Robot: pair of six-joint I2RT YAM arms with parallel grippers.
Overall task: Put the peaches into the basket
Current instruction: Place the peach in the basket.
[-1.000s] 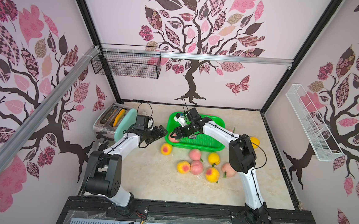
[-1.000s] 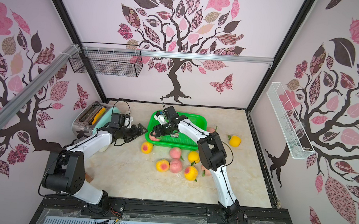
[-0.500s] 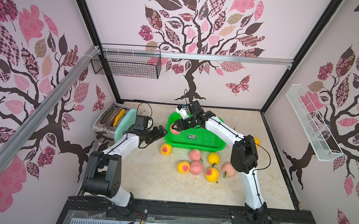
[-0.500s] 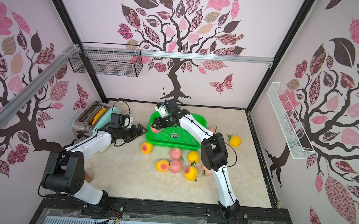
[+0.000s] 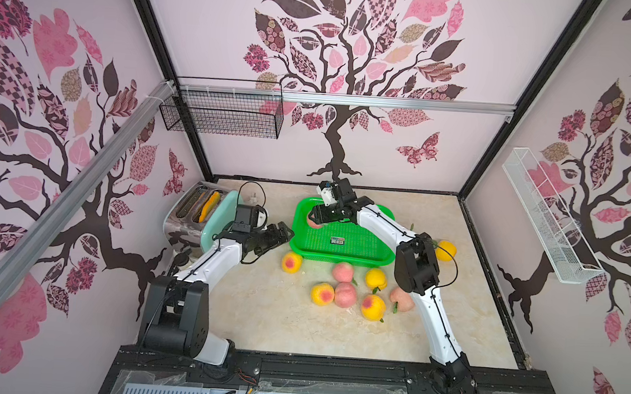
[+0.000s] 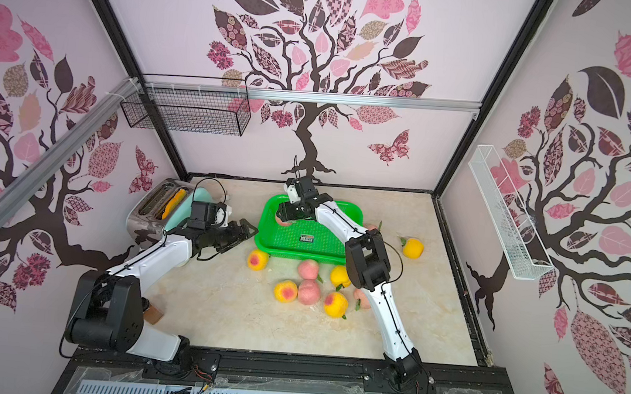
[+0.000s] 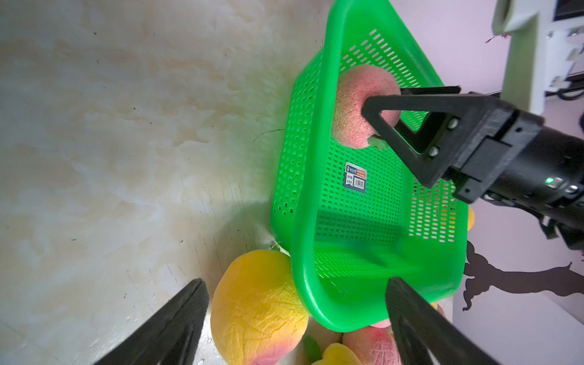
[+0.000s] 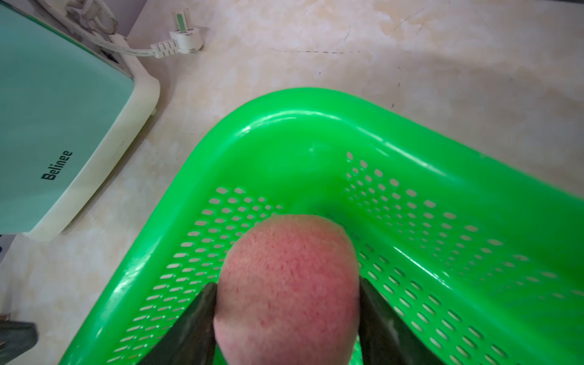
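Moved deeper into the basket (image 5: 344, 256), your right gripper (image 5: 317, 219) clamps a peach (image 8: 287, 284); lower it onto the basket floor before releasing, left gripper (image 5: 279, 239) waiting wide beside the basket.

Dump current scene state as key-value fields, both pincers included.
right pincer: closed on pink peach, inside basket, at its corner nearest toaster
left pincer: open, empty, beside basket's left end
basket contents: only the pink peach
loose peaches: at least eight on table, most in front of basket
release: not yet done
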